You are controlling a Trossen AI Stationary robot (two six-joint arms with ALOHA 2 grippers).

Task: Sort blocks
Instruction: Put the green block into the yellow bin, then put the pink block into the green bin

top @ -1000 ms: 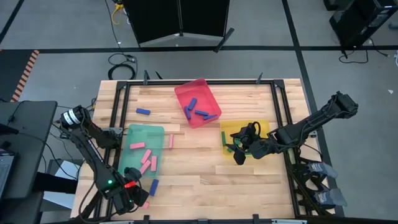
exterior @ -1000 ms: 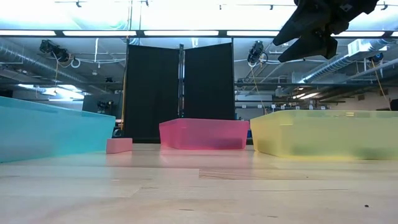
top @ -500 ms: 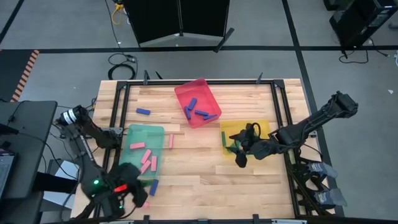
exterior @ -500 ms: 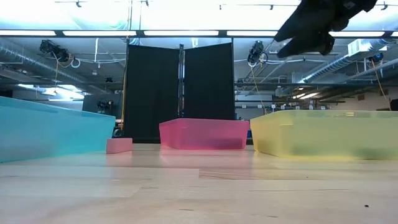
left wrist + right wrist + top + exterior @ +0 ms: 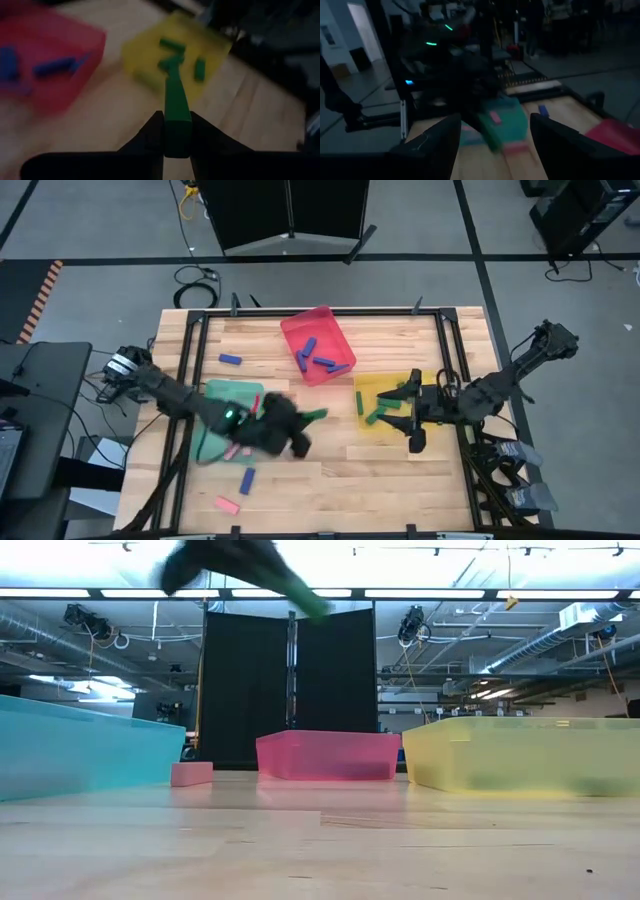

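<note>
Clamped between the fingers of the left gripper (image 5: 177, 131) is a green block (image 5: 176, 102), which sticks out forward past the fingertips; in the high view the left gripper (image 5: 297, 420) hangs over the middle of the table (image 5: 330, 480), just right of the green tray (image 5: 215, 395), with the green block (image 5: 316, 415) pointing toward the yellow tray (image 5: 425, 385). The right gripper (image 5: 412, 415) sits over the right part of the yellow tray with its two fingers (image 5: 434, 145) spread well apart and nothing between them.

Nearest the front edge of the table, one pink block (image 5: 228, 504) lies on the bare wood, and one blue block (image 5: 246, 480) lies a little farther in. Behind these comes the green tray, partly covered by the left arm; at least one pink block (image 5: 236, 450) shows in it, and a full count cannot be made. The yellow tray stands at about the same depth on the right and holds about three green blocks (image 5: 375, 417), partly hidden by the right gripper. Farther back, one blue block (image 5: 230, 360) lies alone on the wood near the left rail. Farthest is the red tray (image 5: 300, 330), with about four blue blocks (image 5: 322, 364) inside.

From table height, three trays show in a row, and a single pink block (image 5: 191, 774) lies on the wood between the green tray and the red one.
</note>
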